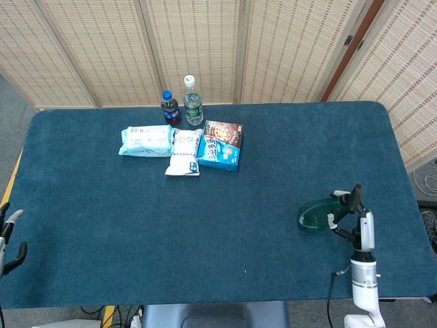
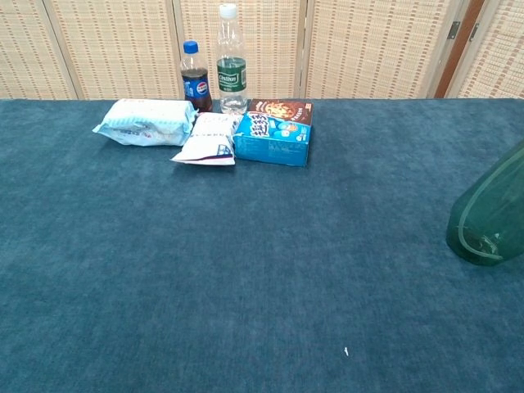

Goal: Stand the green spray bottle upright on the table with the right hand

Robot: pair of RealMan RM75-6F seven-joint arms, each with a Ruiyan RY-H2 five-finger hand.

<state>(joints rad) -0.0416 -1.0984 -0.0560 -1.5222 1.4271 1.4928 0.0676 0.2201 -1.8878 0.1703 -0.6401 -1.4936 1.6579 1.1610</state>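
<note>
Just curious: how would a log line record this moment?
right hand grips green spray bottle | bottle tilted, base on table | left hand idle

Blue table (image 1: 136, 225) bears bottles (image 1: 183, 102), snack packs (image 1: 160, 145), box (image 1: 222, 145), green spray bottle (image 1: 317, 214).

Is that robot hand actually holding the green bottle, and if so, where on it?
Yes, it seems so: the right hand grips the green spray bottle at its nozzle end, the base pointing away. The left hand holds nothing.

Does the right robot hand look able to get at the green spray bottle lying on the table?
Probably yes. The right robot hand is already at the nozzle end of the green spray bottle, with bare table around it. Whether it grips the bottle is unclear.
</note>
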